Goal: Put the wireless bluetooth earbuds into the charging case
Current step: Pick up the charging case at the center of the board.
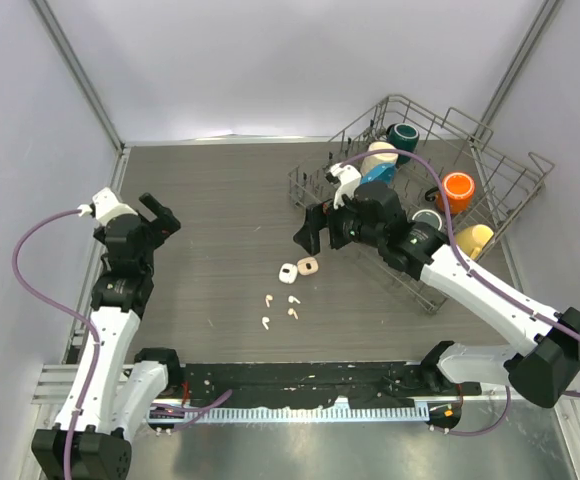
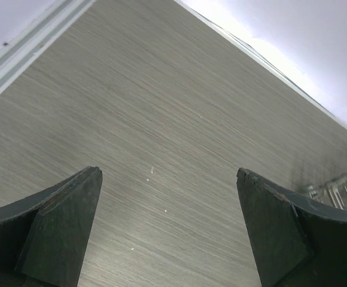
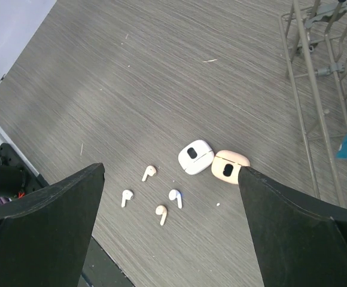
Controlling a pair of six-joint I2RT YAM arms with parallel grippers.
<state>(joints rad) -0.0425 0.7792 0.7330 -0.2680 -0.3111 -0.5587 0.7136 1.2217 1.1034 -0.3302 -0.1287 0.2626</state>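
White and peach stemmed earbuds (image 3: 175, 198) awaiting pickup
Left gripper (image 2: 169, 173), right gripper (image 3: 170, 172) held wide; a fine pinch is needed.

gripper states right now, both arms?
Left gripper: open, empty.
Right gripper: open, empty, above the earbuds.
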